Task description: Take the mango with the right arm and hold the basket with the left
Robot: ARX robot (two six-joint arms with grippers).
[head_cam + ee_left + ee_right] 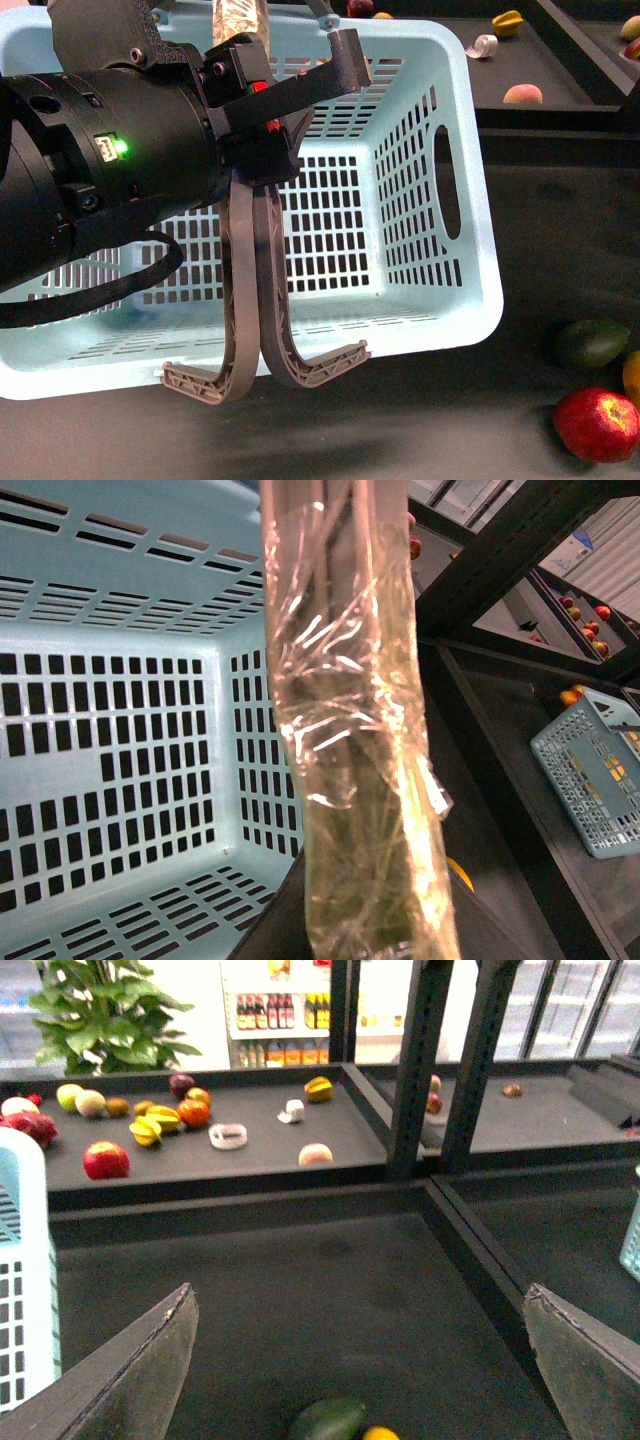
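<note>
The pale turquoise basket (440, 190) fills the left and middle of the front view. My black left arm, with its green light, reaches over it. My left gripper (272, 125) is shut on the basket's two grey-brown handles (252, 300), which are held together. In the left wrist view a film-wrapped handle (350, 740) hides the grip, with the basket's slotted wall (120, 730) beside it. Only a yellow sliver of the mango (632, 376) shows at the right edge, next to a dark green fruit (590, 342). My right gripper (360, 1360) is open and empty above the mango (381, 1433).
A red apple (597, 422) lies in front of the mango. The dark green fruit (325, 1420) touches the mango's side. A raised back tray (250, 1175) holds several fruits. Black posts (418, 1060) and a divider rail stand to the right. A second basket (595, 770) sits further off.
</note>
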